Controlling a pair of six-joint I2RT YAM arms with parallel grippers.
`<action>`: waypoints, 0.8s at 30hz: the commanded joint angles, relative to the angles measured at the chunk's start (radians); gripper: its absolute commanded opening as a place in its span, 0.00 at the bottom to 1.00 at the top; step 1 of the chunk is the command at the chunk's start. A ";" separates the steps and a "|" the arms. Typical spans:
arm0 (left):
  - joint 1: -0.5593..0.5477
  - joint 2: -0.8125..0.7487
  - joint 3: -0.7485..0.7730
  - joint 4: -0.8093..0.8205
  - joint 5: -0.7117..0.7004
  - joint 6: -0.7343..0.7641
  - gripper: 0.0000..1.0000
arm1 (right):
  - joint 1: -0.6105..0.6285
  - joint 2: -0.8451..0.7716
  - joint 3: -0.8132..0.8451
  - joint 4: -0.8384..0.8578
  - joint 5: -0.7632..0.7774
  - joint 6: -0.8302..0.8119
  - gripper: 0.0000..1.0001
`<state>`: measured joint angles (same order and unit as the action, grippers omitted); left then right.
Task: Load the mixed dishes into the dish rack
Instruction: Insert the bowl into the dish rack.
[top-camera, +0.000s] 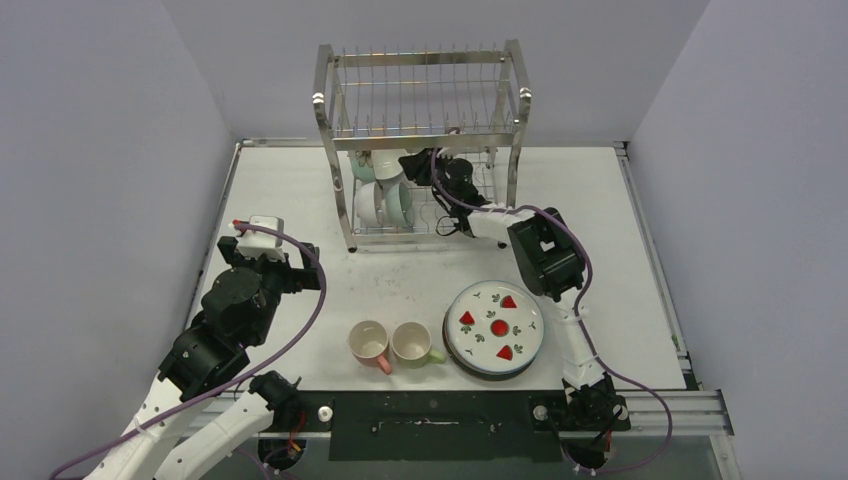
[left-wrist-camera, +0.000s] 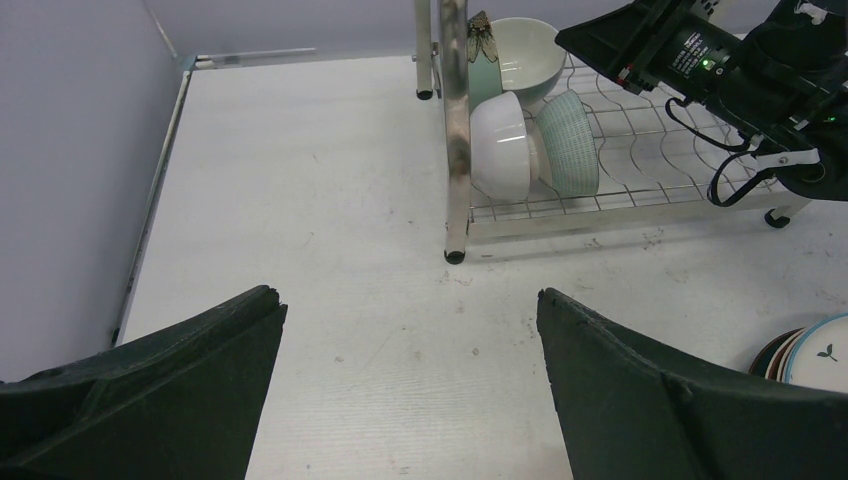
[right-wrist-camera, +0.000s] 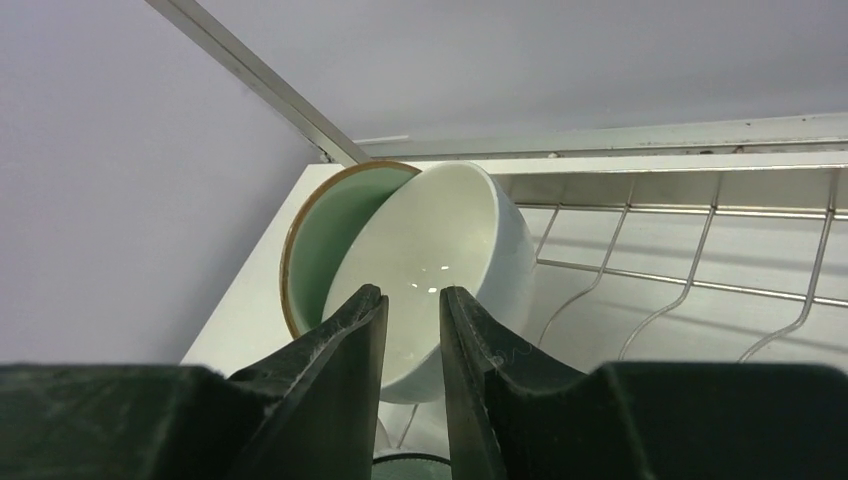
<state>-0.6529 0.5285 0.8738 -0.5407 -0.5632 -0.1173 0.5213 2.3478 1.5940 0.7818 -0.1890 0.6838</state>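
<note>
A white table (top-camera: 290, 190) between grey walls (top-camera: 100, 150).

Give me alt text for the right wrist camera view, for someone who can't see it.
A white bowl leans against a brown-rimmed mint-green bowl on the wire dish rack. The right end effector, its two dark fingers slightly apart, fills the foreground.

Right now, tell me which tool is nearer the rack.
Right. The right tool is inside the rack, on its lower tier, at a white bowl. The left tool is over the table, left of the rack and apart from it.
</note>
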 joint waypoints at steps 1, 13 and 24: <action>-0.002 -0.001 0.006 0.044 0.009 0.013 0.97 | 0.016 -0.011 0.090 -0.052 0.013 -0.038 0.26; -0.002 0.001 0.004 0.044 0.009 0.013 0.97 | 0.021 -0.012 0.068 -0.271 0.126 -0.124 0.08; -0.001 0.007 0.007 0.043 0.012 0.012 0.97 | 0.038 0.034 0.104 -0.410 0.156 -0.155 0.06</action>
<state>-0.6529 0.5293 0.8738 -0.5411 -0.5632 -0.1173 0.5415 2.3508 1.6501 0.4484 -0.0471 0.5568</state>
